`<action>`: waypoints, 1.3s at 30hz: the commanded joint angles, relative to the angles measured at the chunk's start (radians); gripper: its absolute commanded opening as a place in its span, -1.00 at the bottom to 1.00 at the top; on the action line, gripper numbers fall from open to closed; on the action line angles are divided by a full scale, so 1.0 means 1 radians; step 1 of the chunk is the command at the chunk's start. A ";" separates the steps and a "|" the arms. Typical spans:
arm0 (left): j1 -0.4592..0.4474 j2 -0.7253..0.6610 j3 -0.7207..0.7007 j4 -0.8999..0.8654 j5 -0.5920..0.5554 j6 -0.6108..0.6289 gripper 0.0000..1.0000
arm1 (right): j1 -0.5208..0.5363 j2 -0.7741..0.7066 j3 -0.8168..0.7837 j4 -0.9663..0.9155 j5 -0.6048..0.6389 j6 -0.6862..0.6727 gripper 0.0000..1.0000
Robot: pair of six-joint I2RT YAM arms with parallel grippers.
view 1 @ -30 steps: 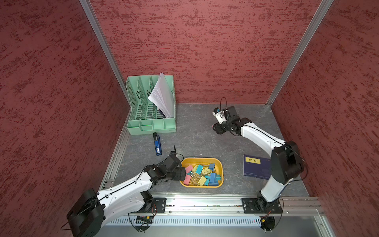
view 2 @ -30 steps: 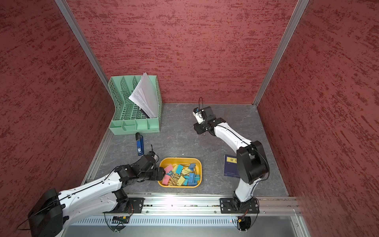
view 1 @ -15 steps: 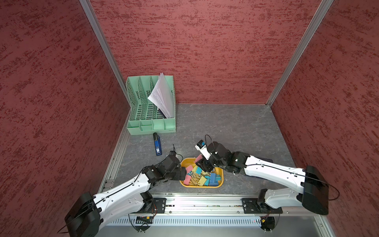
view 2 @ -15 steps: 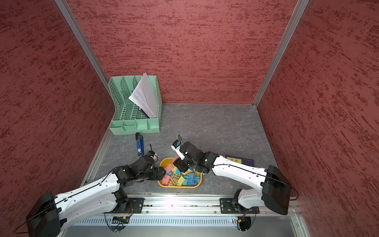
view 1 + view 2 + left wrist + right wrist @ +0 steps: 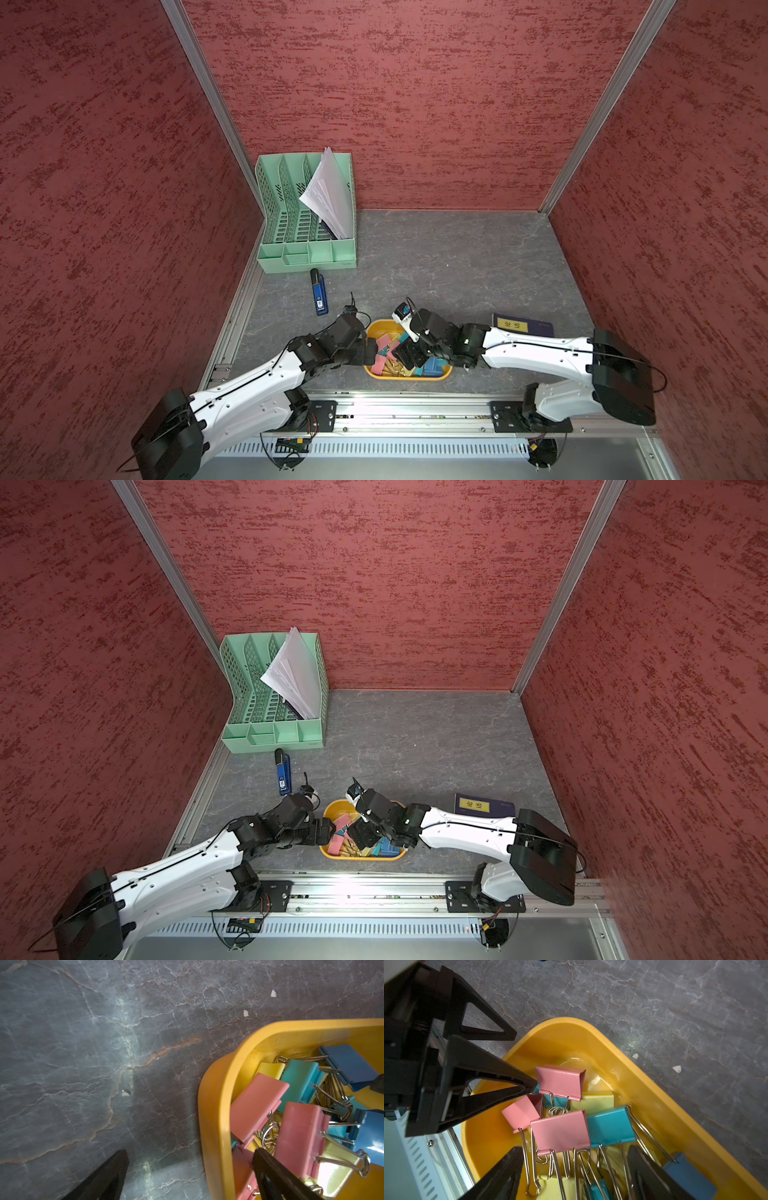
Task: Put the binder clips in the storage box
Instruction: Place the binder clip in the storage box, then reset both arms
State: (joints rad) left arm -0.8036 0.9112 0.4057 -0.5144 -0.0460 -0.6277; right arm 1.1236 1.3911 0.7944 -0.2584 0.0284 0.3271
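Red textured walls (image 5: 395,104) close in a grey marbled table (image 5: 436,257) on three sides. The shallow yellow-orange plastic storage box (image 5: 409,377) sits near the middle of the table's front edge. Pink, yellow, teal and blue folded-metal binder clips (image 5: 384,345) with silver wire handles lie heaped inside it, and none shows on the bare table.

The left gripper (image 5: 368,351) is at the box's left end with its jaws wide apart. In the left wrist view one finger (image 5: 276,1178) reaches over the rim (image 5: 216,1105) among the pink clips, and the other is outside above the table. It clamps nothing.

The right gripper (image 5: 409,353) hangs low over the box from the right, its jaws also spread. In the right wrist view its black fingers (image 5: 652,1176) stand on either side of loose wire handles and hold no clip.

A mint-green perforated plastic file organizer (image 5: 307,257) stands in the far left corner with white papers (image 5: 328,195) leaning in it. A long dark blue stapler (image 5: 319,293) lies just in front of it. A dark blue booklet with a yellow label (image 5: 523,326) lies toward the right edge, partly under the right arm.
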 commanded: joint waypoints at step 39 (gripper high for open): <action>0.809 0.313 -0.114 1.244 -0.295 0.557 0.99 | -1.014 -0.201 -0.405 0.934 0.316 -0.303 0.97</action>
State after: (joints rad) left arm 0.0097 1.1416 0.3077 0.4450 -0.3527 -0.1410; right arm 0.1200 1.1500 0.3931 0.4049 0.3855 0.0643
